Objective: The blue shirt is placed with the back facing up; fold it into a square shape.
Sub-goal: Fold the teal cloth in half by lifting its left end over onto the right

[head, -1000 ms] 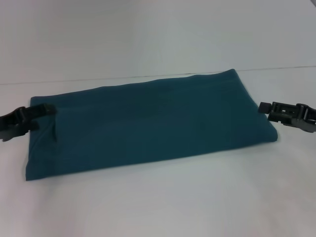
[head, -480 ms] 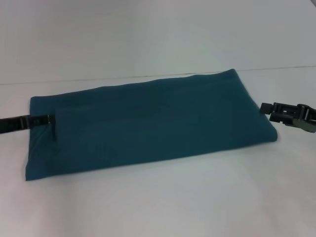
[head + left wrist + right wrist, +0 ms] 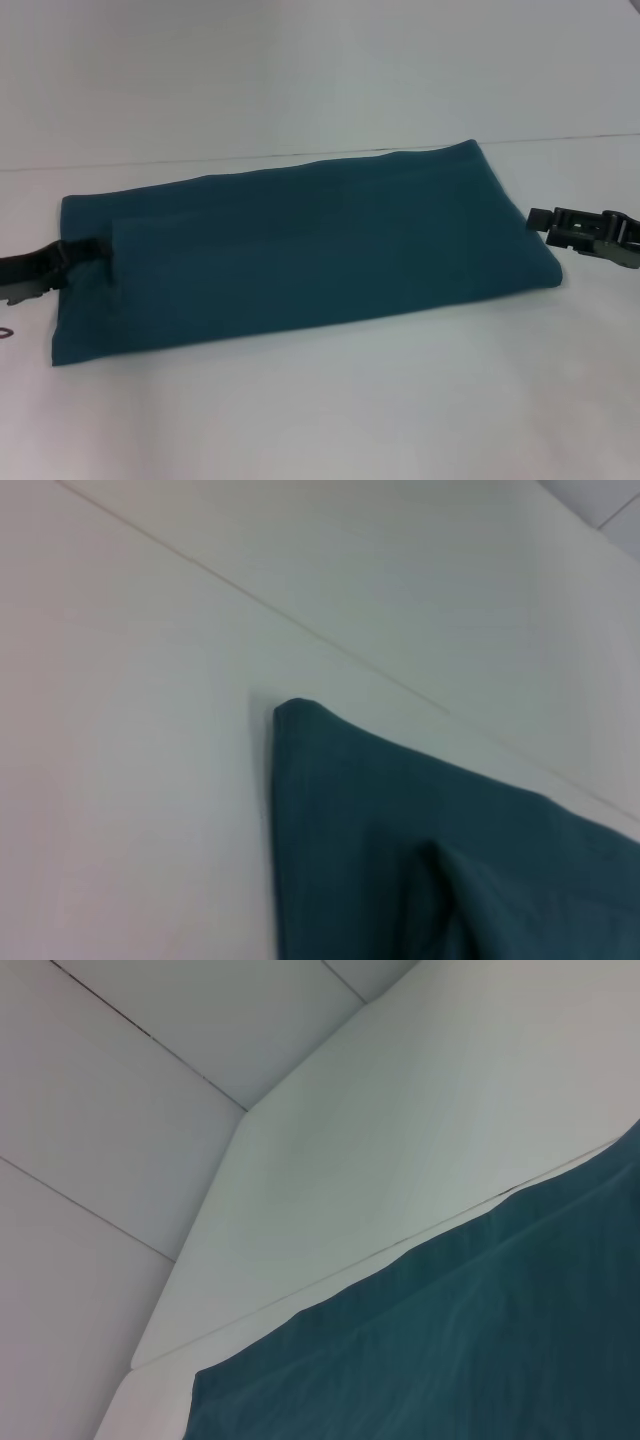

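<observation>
The blue shirt (image 3: 300,250) lies flat on the white table (image 3: 330,410) as a long teal rectangle, plain side up, running from left to right. A narrow folded layer (image 3: 113,255) shows near its left end. My left gripper (image 3: 60,262) rests low at the shirt's left edge, touching the cloth there. At the other end my right gripper (image 3: 537,218) sits just off the shirt's far right edge. The left wrist view shows a corner of the shirt (image 3: 300,730) with a raised fold in front of it. In the right wrist view, the shirt (image 3: 480,1340) fills the lower part.
A thin seam (image 3: 200,160) runs across the table just behind the shirt. The white table surface extends in front of the shirt and behind it. A small dark mark (image 3: 5,332) sits at the left border.
My left gripper has dropped toward the near side and stayed over the shirt's left end. A fold line now shows near that end. The right gripper has shifted slightly right.
</observation>
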`<action>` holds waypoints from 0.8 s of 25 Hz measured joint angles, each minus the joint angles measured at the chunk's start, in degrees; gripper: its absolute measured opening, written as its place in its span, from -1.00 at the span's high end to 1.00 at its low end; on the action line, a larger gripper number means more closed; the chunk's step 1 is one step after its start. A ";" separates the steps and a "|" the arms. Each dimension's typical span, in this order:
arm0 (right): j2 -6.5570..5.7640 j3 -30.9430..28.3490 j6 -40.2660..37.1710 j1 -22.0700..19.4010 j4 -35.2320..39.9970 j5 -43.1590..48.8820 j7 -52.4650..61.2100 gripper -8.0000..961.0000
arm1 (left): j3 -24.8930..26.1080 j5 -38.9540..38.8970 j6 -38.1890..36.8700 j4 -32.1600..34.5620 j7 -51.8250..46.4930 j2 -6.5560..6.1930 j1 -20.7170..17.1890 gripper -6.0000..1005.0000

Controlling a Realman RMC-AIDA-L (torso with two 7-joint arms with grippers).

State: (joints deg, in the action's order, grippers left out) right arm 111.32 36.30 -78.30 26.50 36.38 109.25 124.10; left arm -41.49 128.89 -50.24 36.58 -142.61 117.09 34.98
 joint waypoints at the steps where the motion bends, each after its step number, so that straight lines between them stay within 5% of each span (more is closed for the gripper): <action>1: -0.01 0.00 0.00 -0.02 0.00 0.00 -0.01 -0.47 | -0.27 0.42 0.75 -0.29 0.14 0.08 0.17 -0.74; 20: 0.16 0.00 -0.01 -0.26 0.00 0.00 -0.22 -0.47 | -2.37 1.72 6.72 -0.86 2.29 0.95 0.10 -0.75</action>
State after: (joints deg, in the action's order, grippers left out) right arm 111.48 36.30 -78.31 26.24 36.38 109.25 123.88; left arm -43.86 130.61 -43.52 35.72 -140.32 118.04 35.08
